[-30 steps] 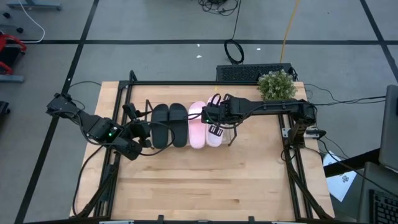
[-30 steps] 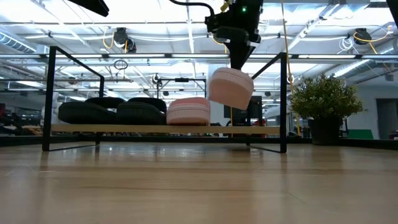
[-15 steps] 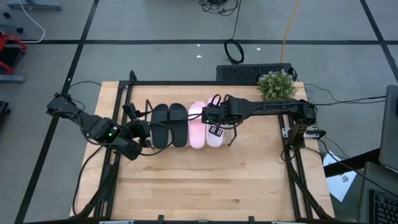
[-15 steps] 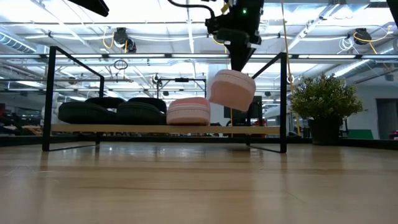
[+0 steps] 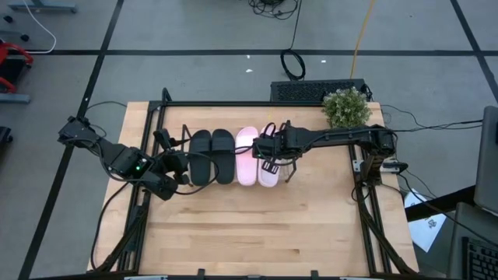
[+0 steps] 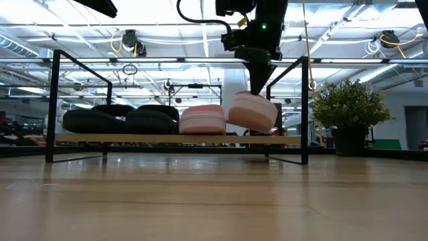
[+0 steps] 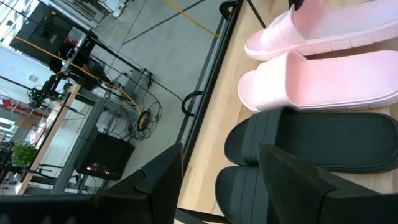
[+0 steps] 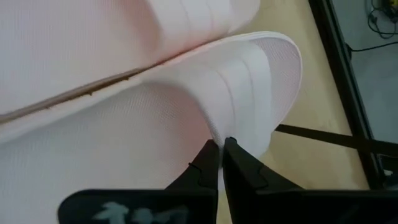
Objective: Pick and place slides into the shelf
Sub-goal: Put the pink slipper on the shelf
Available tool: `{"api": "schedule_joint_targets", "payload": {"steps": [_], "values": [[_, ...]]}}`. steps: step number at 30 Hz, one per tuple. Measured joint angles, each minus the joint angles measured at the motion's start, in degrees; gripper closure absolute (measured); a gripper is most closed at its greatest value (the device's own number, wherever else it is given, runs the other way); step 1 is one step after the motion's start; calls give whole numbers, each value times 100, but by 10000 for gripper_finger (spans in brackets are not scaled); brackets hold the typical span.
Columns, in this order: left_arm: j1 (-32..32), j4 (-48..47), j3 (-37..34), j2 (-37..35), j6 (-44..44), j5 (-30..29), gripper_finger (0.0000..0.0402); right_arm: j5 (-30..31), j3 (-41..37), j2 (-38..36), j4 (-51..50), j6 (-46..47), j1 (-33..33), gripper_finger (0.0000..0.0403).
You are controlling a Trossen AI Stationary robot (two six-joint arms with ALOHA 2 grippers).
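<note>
The shelf (image 6: 120,138) holds two black slides (image 5: 201,155) (image 5: 222,155) and one pale pink slide (image 5: 247,155), all lying sole-down on its board. My right gripper (image 5: 271,152) (image 6: 257,75) is shut on the second pink slide (image 6: 253,112) (image 5: 268,169), which sits over the free right end of the shelf, beside the first pink one (image 6: 202,119). My left gripper (image 5: 176,166) (image 7: 224,186) waits open at the shelf's left end, next to the black slides (image 7: 311,140). My right gripper pinches the pink slide's strap (image 8: 208,127) between its two fingers (image 8: 239,168), which come from above pointing down. The slide hangs tilted below the gripper, just above the shelf's board. Whether its sole touches the board, I cannot tell.
A potted plant (image 5: 346,106) (image 6: 348,107) stands at the table's far right corner, with a black keyboard (image 5: 311,91) behind the far edge. The shelf's black wire end (image 6: 304,107) stands just right of the held slide. The near half of the table (image 5: 257,225) is bare wood.
My right gripper has moved down, still shut on the pink slide. The slide has dropped from well above the shelf to just over its board, beside the first pink slide, and remains tilted.
</note>
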Motion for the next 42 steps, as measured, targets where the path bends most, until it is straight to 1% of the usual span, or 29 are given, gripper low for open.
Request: {"api": "schedule_joint_targets", "payload": {"steps": [42], "values": [[-2, 2, -2, 0, -12, 52, 186, 0, -32, 0, -1, -57, -52, 403]]}}
